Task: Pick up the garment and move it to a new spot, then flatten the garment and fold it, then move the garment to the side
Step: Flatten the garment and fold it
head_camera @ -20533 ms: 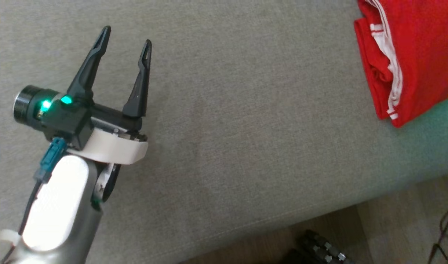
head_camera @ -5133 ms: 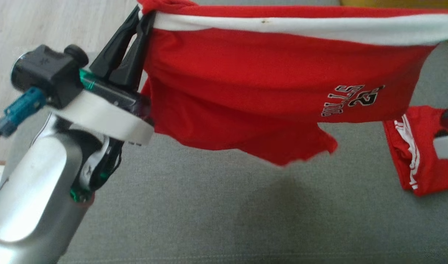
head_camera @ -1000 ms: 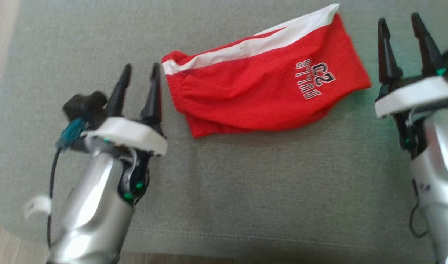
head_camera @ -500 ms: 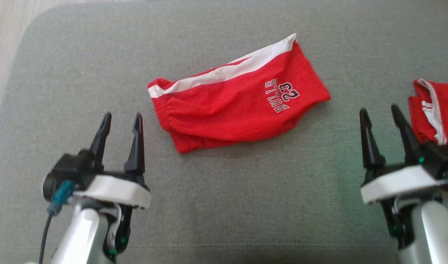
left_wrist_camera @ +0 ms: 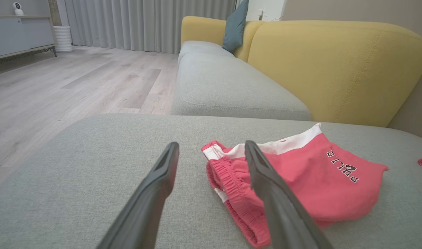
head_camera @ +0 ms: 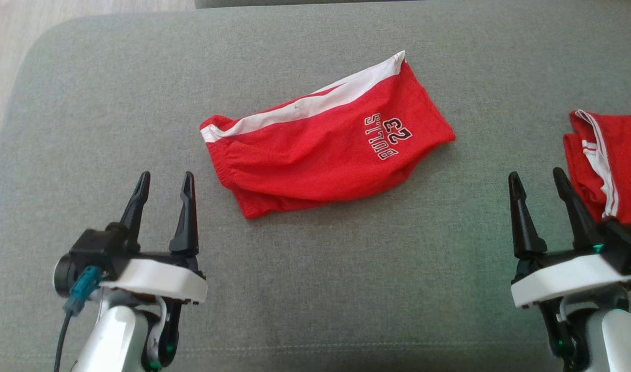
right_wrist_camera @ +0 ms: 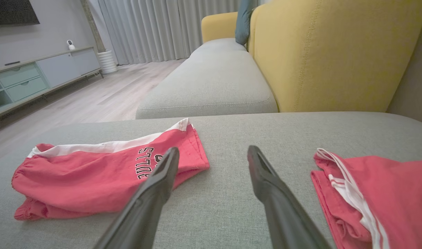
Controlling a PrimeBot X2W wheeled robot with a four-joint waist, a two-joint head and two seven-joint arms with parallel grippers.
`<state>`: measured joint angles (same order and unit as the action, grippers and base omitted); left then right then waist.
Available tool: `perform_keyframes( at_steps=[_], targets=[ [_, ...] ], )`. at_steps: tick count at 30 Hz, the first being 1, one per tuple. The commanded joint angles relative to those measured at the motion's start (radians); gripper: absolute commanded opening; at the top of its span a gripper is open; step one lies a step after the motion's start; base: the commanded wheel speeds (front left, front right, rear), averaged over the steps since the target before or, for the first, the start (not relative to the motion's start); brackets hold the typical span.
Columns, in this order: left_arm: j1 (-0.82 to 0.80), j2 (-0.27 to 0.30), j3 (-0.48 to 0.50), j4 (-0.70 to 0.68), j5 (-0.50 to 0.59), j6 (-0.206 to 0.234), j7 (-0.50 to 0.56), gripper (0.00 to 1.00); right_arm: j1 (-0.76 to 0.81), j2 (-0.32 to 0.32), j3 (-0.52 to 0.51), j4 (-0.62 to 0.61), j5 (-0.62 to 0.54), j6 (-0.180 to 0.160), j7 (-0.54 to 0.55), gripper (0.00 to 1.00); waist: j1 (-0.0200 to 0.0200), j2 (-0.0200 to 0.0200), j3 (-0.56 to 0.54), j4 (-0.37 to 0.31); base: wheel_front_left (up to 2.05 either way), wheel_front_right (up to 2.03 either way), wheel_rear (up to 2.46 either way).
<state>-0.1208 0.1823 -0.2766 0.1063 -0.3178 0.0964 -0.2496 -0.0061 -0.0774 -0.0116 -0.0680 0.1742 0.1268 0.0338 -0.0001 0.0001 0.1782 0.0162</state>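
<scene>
My left gripper is over the near left part of the grey seat cushion. Its two long dark fingers are spread wide with nothing between them, each a smooth matte blade tapering to a slim tip. My right gripper is at the near right, parted just as wide and also empty. The garment, a pair of red shorts, lies on the cushion between my two grippers and farther out, clear of both. It is a rumpled, slanted oblong of soft, finely pitted knit. A broad white band runs along its far edge, and black-and-white lettering with a number sits toward its right end. Its left end, nearer my left fingers, is a gathered elastic waistband, puckered into small ridges. The lower edge bulges in loose folds where the layers are doubled. The cushion is a coarse, flat-woven cloth with rounded corners and a stitched seam along its near edge. A second red piece with thin white stripes lies folded in layers on the cushion just beyond my right gripper's outer finger. Behind the cushion rises a mustard-yellow upholstered backrest, and pale wood-plank floor stretches off to the left.
</scene>
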Motion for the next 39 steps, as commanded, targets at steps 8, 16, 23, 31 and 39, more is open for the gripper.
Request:
perform_keyframes(
  at_steps=[8,16,23,31,39],
  targets=[
    [-0.027,0.007,0.049,-0.04,0.018,-0.003,-0.012,1.0,-0.016,-0.009,0.001,-0.049,-0.01,0.004,0.014,1.0,0.0001,-0.0001,0.017,0.005,0.0,0.0,0.0],
    [-0.094,-0.011,0.043,-0.048,0.034,-0.024,-0.012,1.0,-0.126,-0.053,-0.015,0.015,0.006,0.004,0.058,1.0,0.0001,-0.0001,0.106,0.067,0.0,0.0,0.0],
    [-0.173,-0.044,0.039,-0.049,0.048,-0.058,-0.012,1.0,-0.319,-0.104,0.027,0.18,0.019,0.004,0.127,1.0,0.0001,-0.0001,0.191,0.132,0.0,0.0,0.0],
    [-0.205,-0.083,0.05,-0.027,0.072,-0.09,-0.012,1.0,-0.471,-0.111,0.037,0.417,0.001,0.004,0.296,1.0,0.0001,-0.0001,0.22,0.169,0.0,0.0,0.0],
    [-0.2,-0.098,0.083,-0.016,0.093,-0.109,-0.012,1.0,-0.461,-0.067,0.038,0.425,0.021,0.004,0.352,0.0,0.0001,-0.0001,0.216,0.152,0.0,0.0,0.0]
  ],
)
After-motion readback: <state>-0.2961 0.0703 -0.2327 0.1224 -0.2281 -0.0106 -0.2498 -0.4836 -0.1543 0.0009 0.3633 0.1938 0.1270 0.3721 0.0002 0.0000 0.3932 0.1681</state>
